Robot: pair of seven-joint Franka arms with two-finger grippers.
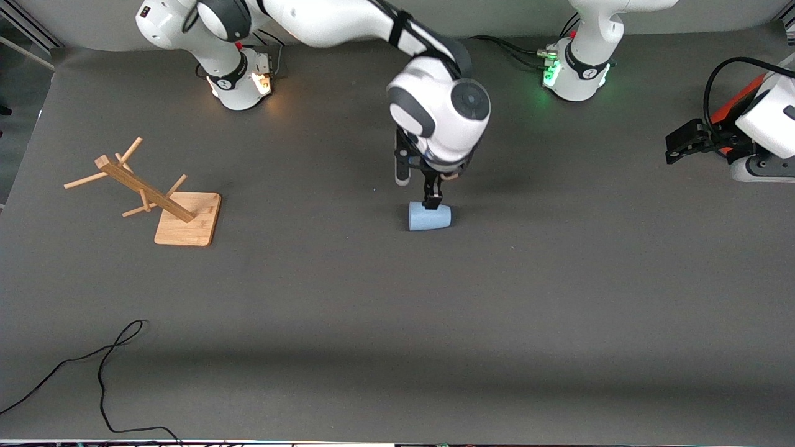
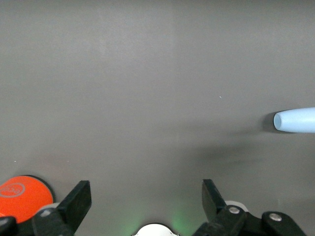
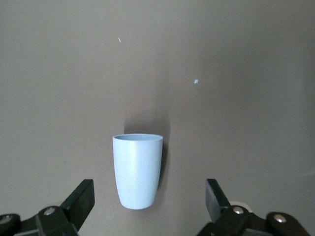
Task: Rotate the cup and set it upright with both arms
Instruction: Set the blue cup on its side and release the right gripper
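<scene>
The light-blue cup [image 1: 428, 216] lies on its side near the middle of the table. My right gripper [image 1: 417, 189] hangs open well above it, with both fingers clear of the cup. In the right wrist view the cup [image 3: 137, 169] lies between the open fingers, base toward the gripper [image 3: 147, 191] and rim pointing away, touching neither finger. My left gripper [image 1: 674, 149] is open and empty and waits high at the left arm's end of the table. In the left wrist view the gripper [image 2: 146, 191] holds nothing, and the cup's base [image 2: 295, 120] shows at the edge.
An orange-red can [image 1: 736, 102] stands by the left arm's hand and also shows in the left wrist view [image 2: 19, 196]. A wooden rack [image 1: 155, 198] with pegs leans on its base toward the right arm's end. A black cable [image 1: 105, 372] lies near the front edge.
</scene>
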